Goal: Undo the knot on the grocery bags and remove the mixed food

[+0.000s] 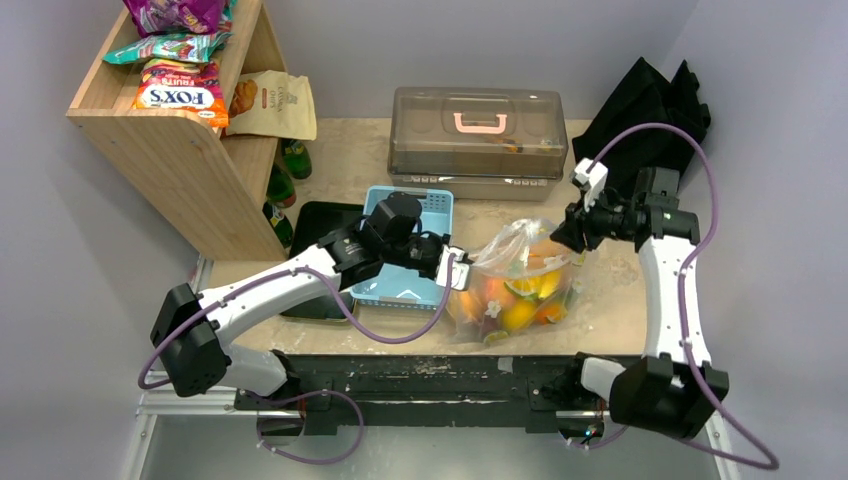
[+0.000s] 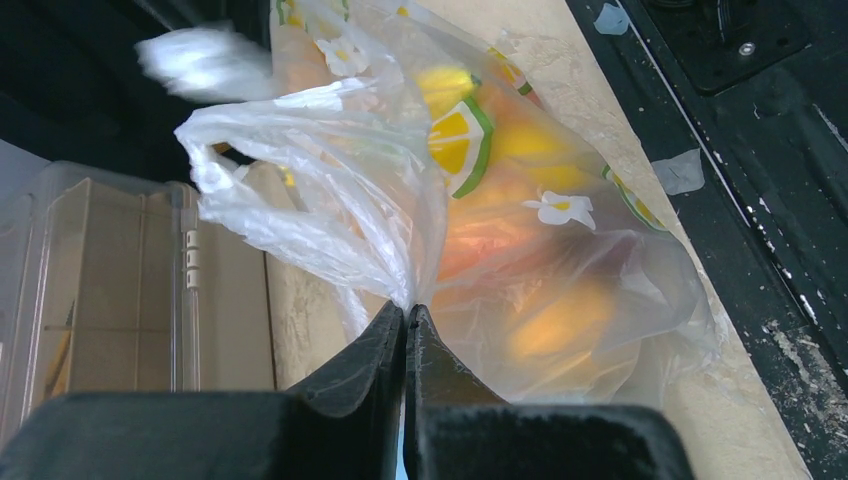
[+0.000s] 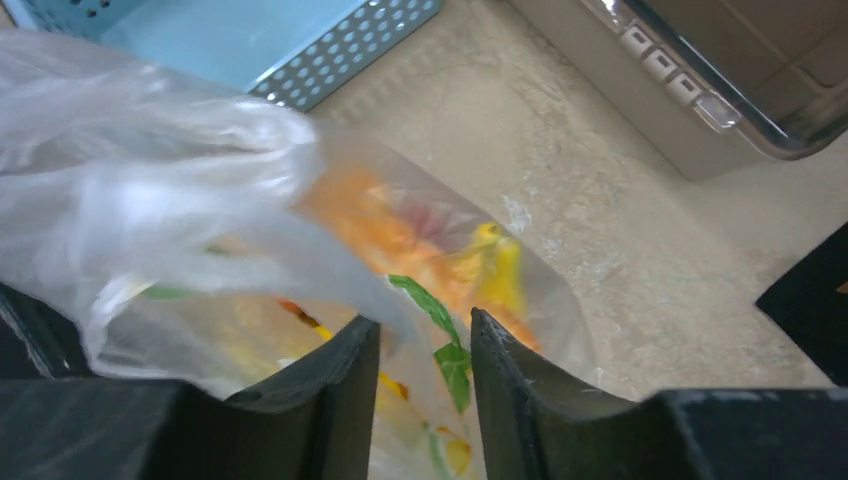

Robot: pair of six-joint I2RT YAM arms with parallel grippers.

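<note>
L gripper (image 2: 408, 310) pinches clear lemon-print plastic bag (image 1: 505, 242), centre frame; R gripper (image 3: 425, 335) jaws apart. Yellow-orange fruit (image 1: 520, 315) all still inside.

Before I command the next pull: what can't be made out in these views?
1. The knot: tied or undone unclear; left wrist view, the clear plastic bag bunches into the shut left gripper.
2. The food: single pieces indistinct, all views, crinkled film covers them.
3. The right gripper: right wrist view, blurred film; touching it or not unclear.
</note>
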